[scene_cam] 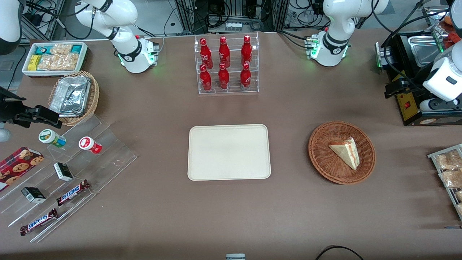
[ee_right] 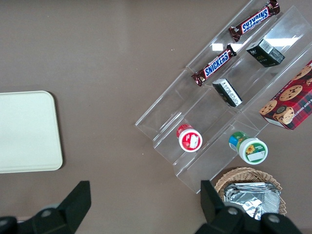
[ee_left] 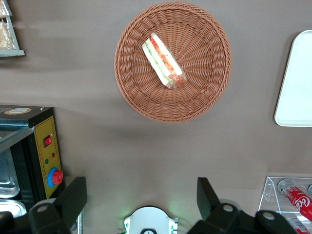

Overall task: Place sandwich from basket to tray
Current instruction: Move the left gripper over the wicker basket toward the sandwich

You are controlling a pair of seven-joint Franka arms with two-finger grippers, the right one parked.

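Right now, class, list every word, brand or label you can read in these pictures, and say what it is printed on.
"SNICKERS": on two bars on the clear stepped stand.
"Coca-Cola" script, partly legible: red bottles in the clear rack.
Unreadable: yoghurt cup lids, small dark boxes, cookie box, yellow control panel.
Sandwich, basket, tray: no text.
The left end effector is open, above the table.

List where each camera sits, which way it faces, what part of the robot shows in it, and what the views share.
Front view: high, facing the arms; sees the whole table, tray, basket with sandwich, both arm bases.
Left wrist view: on the working arm, looking down; the gripper hangs open, high above the table, apart from the basket and sandwich.
Right wrist view: on the parked arm, looking down on the snack shelf; its own fingers show.
Shared: the tray's edge shows in all three.
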